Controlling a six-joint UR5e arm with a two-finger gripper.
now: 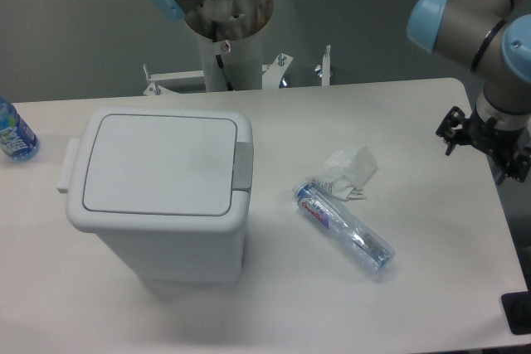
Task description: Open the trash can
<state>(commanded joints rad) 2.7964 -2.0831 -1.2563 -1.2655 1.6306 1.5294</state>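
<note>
You see the white counter (431, 288) against a grey wall, the trash can (158, 192) lidded; pincer (485, 143) open.

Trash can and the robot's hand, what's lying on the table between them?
In the camera view, a clear plastic bottle on its side and crumpled white paper lie between the trash can and the hand.
</note>
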